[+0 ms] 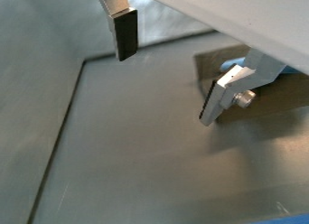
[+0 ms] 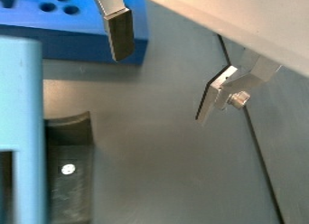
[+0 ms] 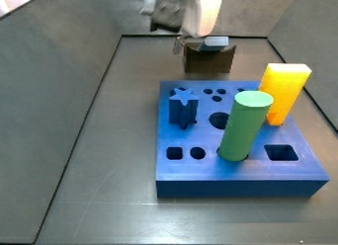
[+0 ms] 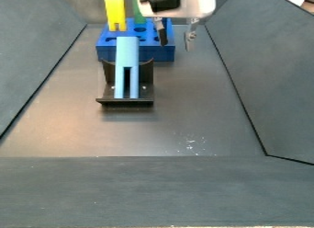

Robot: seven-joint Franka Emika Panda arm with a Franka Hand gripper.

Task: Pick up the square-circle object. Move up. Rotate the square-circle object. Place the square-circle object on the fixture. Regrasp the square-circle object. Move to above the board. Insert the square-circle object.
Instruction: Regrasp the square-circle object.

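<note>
The slim light blue-grey square-circle object lies lengthwise on the small dark fixture, with its far end towards the board; in a side view it shows as a pale cap on the fixture's top. Just beyond the fixture stands the thick blue board with shaped holes, carrying a tall green cylinder, a yellow rectangular block and a dark blue star-shaped peg. The claw hangs above the grey floor to the right of the fixture, its silver fingers spread apart with nothing between them.
</note>
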